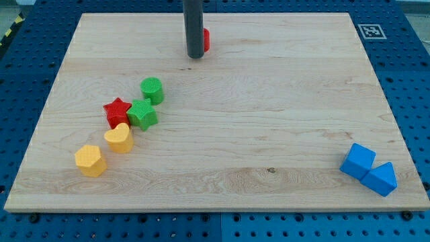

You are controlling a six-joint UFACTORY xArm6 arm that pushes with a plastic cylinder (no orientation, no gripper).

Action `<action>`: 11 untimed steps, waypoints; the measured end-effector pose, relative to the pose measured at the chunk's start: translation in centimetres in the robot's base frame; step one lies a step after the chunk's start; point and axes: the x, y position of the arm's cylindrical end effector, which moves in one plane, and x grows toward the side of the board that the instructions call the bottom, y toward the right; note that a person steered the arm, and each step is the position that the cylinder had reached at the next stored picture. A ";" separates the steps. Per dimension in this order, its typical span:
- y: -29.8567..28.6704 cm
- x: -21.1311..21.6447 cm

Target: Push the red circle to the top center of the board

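Note:
The red circle (206,40) sits near the view's top center of the wooden board (269,121), mostly hidden behind my rod; only its right edge shows. My tip (195,56) rests on the board just left of and slightly below the red circle, touching or nearly touching it.
At the view's left a cluster: green circle (152,90), green block (142,114), red star (117,111), yellow heart (119,138), yellow hexagon-like block (90,160). At the bottom right, a blue cube (357,161) and blue triangle (381,179) touch. A marker tag (370,31) sits at the top right corner.

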 end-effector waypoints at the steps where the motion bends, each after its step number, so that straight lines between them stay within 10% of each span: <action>1: -0.4 -0.5; 7: -3.3 -4.9; 11: -9.2 10.5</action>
